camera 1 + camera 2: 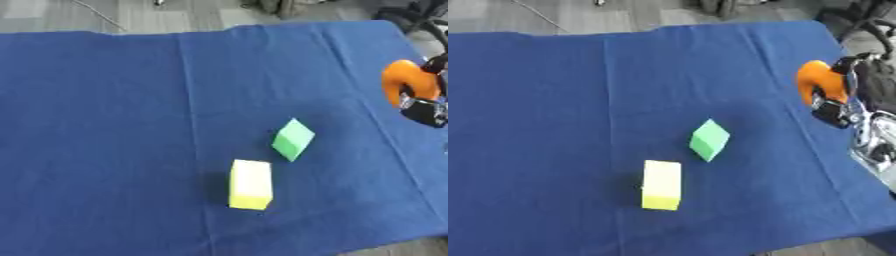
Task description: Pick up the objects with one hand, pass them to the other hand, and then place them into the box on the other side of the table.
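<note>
Blue cloth (105,125) bears a yellow block (250,184), long axis near-to-far.

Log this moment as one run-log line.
right hand: holding orange object at right edge | green block, yellow block: on blue cloth | left hand, box: not in view

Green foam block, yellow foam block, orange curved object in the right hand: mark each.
green foam block (292,139), left eye view, centre of its face
yellow foam block (250,183), left eye view, middle of its top face
orange curved object (819,81), right eye view, upper orange body
</note>
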{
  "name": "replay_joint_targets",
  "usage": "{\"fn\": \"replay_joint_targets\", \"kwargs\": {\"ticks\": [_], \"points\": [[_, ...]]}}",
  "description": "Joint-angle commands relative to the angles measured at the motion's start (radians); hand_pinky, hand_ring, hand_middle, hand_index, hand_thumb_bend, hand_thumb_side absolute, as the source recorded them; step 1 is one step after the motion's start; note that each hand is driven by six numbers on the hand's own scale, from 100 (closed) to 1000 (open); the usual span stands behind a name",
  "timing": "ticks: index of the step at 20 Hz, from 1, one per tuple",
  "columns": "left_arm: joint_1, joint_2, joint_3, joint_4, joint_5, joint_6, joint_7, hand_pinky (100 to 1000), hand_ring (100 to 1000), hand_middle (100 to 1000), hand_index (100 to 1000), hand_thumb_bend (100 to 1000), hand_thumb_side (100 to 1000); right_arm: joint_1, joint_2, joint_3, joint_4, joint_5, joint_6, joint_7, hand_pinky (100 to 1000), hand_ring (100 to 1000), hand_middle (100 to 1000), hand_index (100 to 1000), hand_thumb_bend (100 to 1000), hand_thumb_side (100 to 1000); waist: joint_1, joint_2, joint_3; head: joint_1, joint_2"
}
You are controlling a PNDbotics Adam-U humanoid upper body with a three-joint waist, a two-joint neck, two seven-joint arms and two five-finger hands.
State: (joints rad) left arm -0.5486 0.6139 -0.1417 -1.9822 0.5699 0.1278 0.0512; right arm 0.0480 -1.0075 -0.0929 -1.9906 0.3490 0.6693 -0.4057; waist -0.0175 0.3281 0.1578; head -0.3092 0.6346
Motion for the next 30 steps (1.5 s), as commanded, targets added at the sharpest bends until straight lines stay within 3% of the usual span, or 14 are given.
{"fn": "replay_joint_targets", "kwargs": {"ticks": [1, 2, 9, 13, 18, 23, 26, 30], "points": [[-0.030, 0.064, 0.025, -0.018, 0.019, -0.019, 0.012, 964, 1000, 709, 892, 100, 712, -0.045, -0.034, 0.040, -0.009, 0.029, -0.045, -0.053, 311, 411, 528, 543, 136, 100, 0.005, -0.035, -0.002, 0.010, 0.015], [-0.040, 0.077, 0.028, -0.018, 0.024, -0.025, 0.016, 963, 1000, 709, 892, 100, 708, -0.064, -0.024, 0.060, -0.009, 0.040, -0.060, -0.068, 311, 411, 526, 543, 100, 100, 0.008, -0.041, -0.001, 0.014, 0.020], [-0.136, 0.194, 0.014, -0.018, 0.064, -0.039, -0.005, 949, 1000, 711, 890, 100, 682, -0.228, 0.081, 0.183, -0.009, 0.106, -0.164, -0.171, 325, 397, 522, 536, 100, 100, 0.026, -0.073, -0.003, 0.042, 0.049], [-0.211, 0.275, -0.019, -0.018, 0.067, -0.011, -0.062, 941, 1000, 711, 883, 100, 675, -0.304, 0.118, 0.235, -0.009, 0.120, -0.215, -0.220, 335, 394, 517, 531, 100, 100, 0.033, -0.087, -0.007, 0.066, 0.061], [-0.302, 0.344, -0.071, -0.011, 0.043, 0.033, -0.138, 928, 1000, 713, 879, 100, 663, -0.360, 0.140, 0.309, -0.009, 0.151, -0.231, -0.235, 340, 395, 515, 529, 100, 100, 0.041, -0.095, -0.003, 0.077, 0.072], [-0.394, 0.344, -0.139, -0.003, -0.020, 0.058, -0.210, 920, 1000, 718, 878, 100, 658, -0.413, 0.168, 0.382, -0.009, 0.187, -0.229, -0.227, 355, 393, 514, 528, 100, 100, 0.047, -0.099, 0.008, 0.081, 0.075], [-0.415, 0.332, -0.147, 0.014, -0.043, 0.059, -0.254, 914, 1000, 721, 878, 100, 661, -0.420, 0.175, 0.400, -0.009, 0.204, -0.225, -0.230, 367, 393, 512, 525, 100, 100, 0.048, -0.101, 0.011, 0.082, 0.075], [-0.491, 0.282, -0.219, -0.006, -0.091, 0.093, -0.310, 911, 1000, 724, 878, 100, 660, -0.484, 0.202, 0.468, -0.009, 0.230, -0.241, -0.231, 377, 397, 512, 525, 100, 100, 0.052, -0.105, 0.021, 0.091, 0.075]]}}
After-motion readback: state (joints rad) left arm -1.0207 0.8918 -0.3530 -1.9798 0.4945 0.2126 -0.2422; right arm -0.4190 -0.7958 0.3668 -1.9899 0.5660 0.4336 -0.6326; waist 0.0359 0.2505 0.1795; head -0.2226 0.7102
